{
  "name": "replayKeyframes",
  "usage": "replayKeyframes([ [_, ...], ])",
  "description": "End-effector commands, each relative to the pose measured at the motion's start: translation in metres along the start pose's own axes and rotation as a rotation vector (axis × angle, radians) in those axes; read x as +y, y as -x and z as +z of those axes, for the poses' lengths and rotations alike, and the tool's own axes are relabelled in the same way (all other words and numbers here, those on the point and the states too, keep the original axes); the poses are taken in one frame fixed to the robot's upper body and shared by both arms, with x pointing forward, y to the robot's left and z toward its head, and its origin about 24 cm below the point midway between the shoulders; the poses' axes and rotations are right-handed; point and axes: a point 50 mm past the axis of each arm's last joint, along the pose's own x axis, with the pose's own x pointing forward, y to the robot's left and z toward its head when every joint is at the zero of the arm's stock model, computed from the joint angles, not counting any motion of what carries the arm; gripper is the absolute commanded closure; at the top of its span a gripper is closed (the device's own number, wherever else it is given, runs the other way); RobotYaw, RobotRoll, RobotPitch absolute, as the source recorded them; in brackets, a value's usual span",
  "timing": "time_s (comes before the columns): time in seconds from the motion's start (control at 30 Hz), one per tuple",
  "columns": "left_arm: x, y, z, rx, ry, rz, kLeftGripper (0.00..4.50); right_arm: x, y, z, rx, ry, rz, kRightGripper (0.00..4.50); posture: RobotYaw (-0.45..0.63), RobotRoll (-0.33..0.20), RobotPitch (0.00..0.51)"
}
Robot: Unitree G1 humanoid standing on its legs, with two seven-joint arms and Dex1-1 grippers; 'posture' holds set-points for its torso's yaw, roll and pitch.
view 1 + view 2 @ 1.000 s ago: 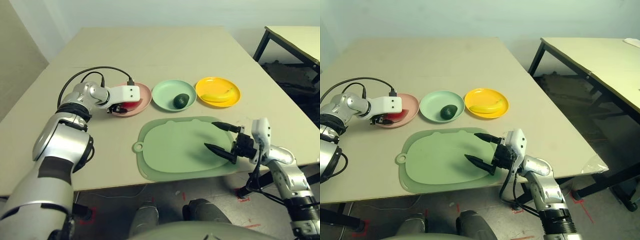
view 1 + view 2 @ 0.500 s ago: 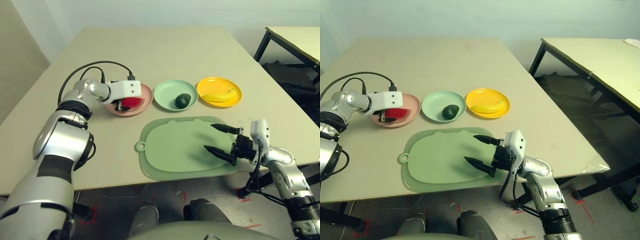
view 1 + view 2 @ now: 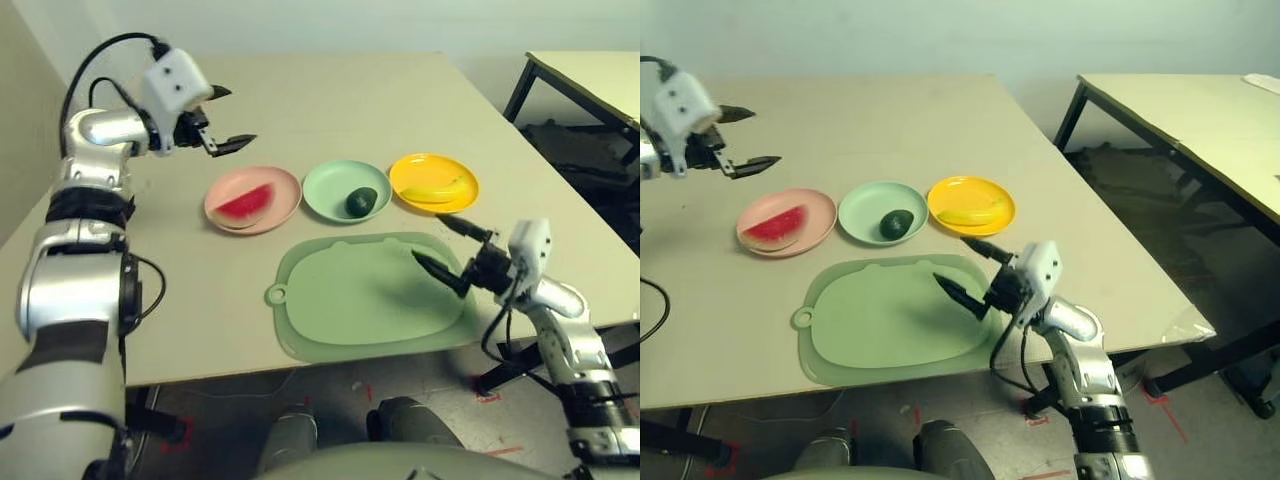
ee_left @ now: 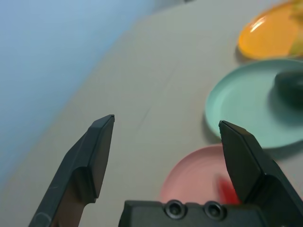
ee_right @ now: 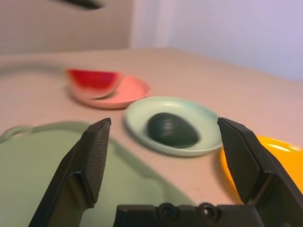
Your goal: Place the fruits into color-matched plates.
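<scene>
**Three fruits plated on a beige table, both grippers empty**

The work surface is a wide beige table point(image 3: 330, 110) with a plain matte top, set against a pale wall. A second table point(image 3: 1200, 110) of the same colour, on dark legs, stands off to the robot's right across a gap of grey floor; something dark lies beneath it, too dim to identify.

A row of three plates sits mid-table. The pink plate point(image 3: 280, 185) holds the watermelon wedge point(image 3: 241, 203), the mint green plate point(image 3: 325, 190) holds the avocado point(image 3: 361, 201), and the yellow plate point(image 3: 415, 170) holds the banana point(image 3: 437, 187). Just in front of the plates lies a light-green cutting mat point(image 3: 350, 300), bare apart from a shadow.

The left gripper point(image 3: 226, 117) hangs above the table beyond the pink plate, fingers spread and holding nothing. The right gripper point(image 3: 450, 250) hovers over the mat's right edge, fingers likewise parted and empty.
</scene>
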Motion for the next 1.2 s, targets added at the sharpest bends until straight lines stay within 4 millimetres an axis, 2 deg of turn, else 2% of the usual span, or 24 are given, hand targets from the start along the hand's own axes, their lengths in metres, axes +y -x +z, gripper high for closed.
replayKeyframes([
  [0.03, -0.019, 0.024, -0.019, 0.036, 0.097, 0.105, 0.02, -0.007, 0.014, -0.017, 0.087, -0.036, -0.099, 0.00, -0.02, 0.000, 0.018],
  [0.13, -0.033, 0.051, -0.038, 0.085, 0.151, 0.236, 0.02, -0.008, 0.028, -0.026, 0.129, -0.027, -0.133, 0.00, -0.01, 0.000, 0.019],
  [0.23, -0.051, 0.074, -0.053, 0.088, 0.240, 0.370, 0.02, -0.012, 0.055, -0.037, 0.170, -0.008, -0.190, 0.00, -0.01, 0.000, 0.023],
  [0.3, -0.065, 0.084, -0.061, 0.105, 0.272, 0.397, 0.02, -0.015, 0.069, -0.042, 0.193, -0.007, -0.231, 0.00, 0.00, 0.000, 0.026],
  [0.5, -0.096, 0.099, -0.082, 0.106, 0.415, 0.475, 0.02, -0.029, 0.097, -0.045, 0.215, 0.006, -0.362, 0.00, -0.01, 0.000, 0.034],
  [0.63, -0.103, 0.101, -0.093, 0.049, 0.547, 0.568, 0.02, -0.037, 0.116, -0.051, 0.256, -0.023, -0.452, 0.00, -0.01, 0.000, 0.038],
  [0.73, -0.107, 0.099, -0.103, 0.054, 0.580, 0.589, 0.02, -0.045, 0.130, -0.056, 0.278, -0.041, -0.538, 0.00, -0.01, 0.000, 0.039],
  [0.93, -0.110, 0.105, -0.118, 0.152, 0.555, 0.557, 0.02, -0.063, 0.137, -0.058, 0.268, -0.025, -0.658, 0.00, -0.01, 0.000, 0.036],
  [1.2, -0.112, 0.115, -0.123, 0.214, 0.516, 0.509, 0.02, -0.070, 0.139, -0.061, 0.272, 0.000, -0.706, 0.00, 0.02, 0.000, 0.049],
])
